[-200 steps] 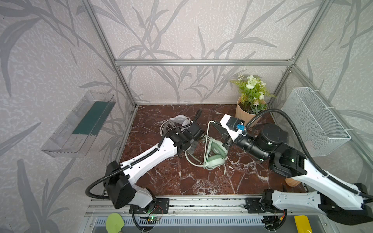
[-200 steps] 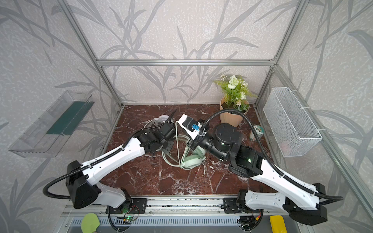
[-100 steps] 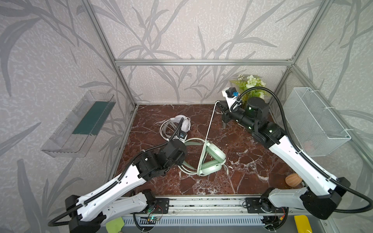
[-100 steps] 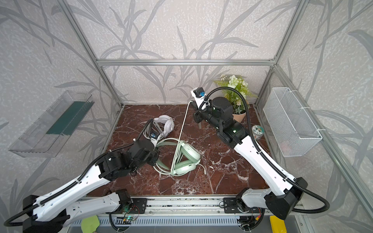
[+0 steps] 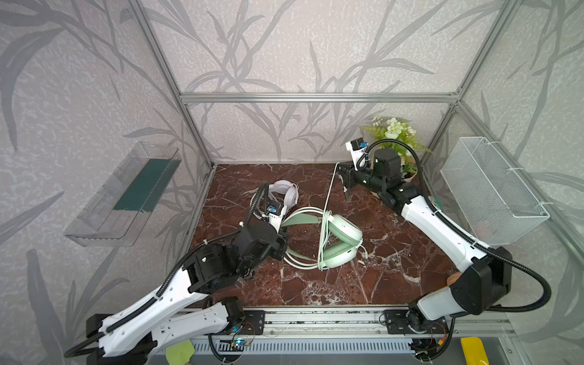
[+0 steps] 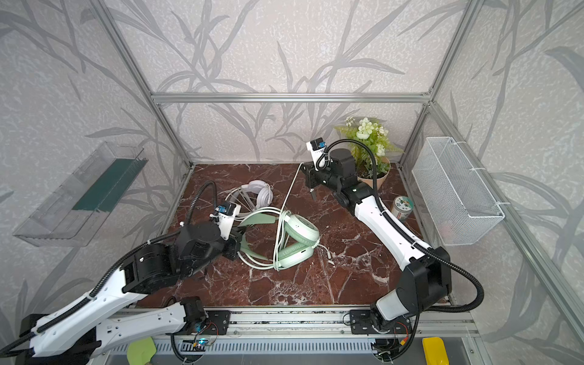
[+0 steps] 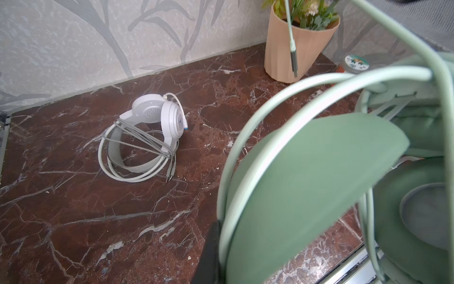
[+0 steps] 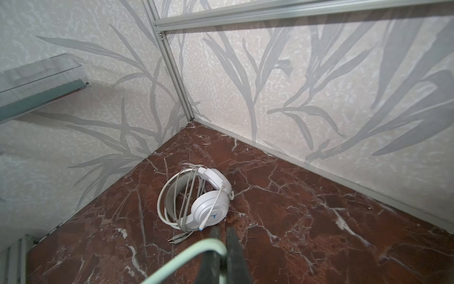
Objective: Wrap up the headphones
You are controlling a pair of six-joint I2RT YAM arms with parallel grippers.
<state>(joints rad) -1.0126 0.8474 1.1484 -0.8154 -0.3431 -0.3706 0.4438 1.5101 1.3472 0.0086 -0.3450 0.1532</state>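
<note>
Over the last second my right gripper (image 5: 341, 172) has left the middle of the floor and swung up to the back, beside the potted plant (image 5: 395, 132). That has drawn the mint green headset (image 5: 344, 230)'s cable (image 5: 328, 192) into a taut straight line. My left gripper (image 5: 282, 244) has stayed at the headset's left side.

Bright, even diffuse light, shadows soft — top views bow at the edges, mint headband (image 7: 319, 184) blurred close to the left wrist lens.

The rear headset (image 5: 286, 193) lies left of the front headset (image 5: 343, 233); potted plant (image 5: 394, 130) back-right.
</note>
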